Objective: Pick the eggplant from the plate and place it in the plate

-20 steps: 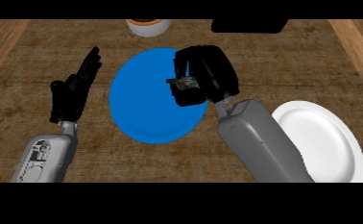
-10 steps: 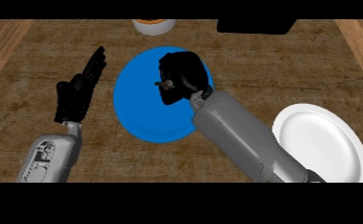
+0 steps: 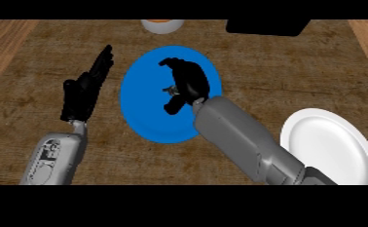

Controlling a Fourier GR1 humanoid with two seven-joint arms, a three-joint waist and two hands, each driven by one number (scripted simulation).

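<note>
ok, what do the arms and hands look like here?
Both forearms are grey and rounded, each ending in a black hand. The left forearm has a paler panel with small dark markings; the right forearm is plain, with a darker segment near the lower edge. The left hand and right hand are all black, unmarked. No cables or sleeves show.

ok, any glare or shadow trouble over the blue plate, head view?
Head view: even light, no glare on the blue plate; the black right hand reads as one dark mass over it, so what it covers cannot be told; white plate bright, rim readable.
</note>
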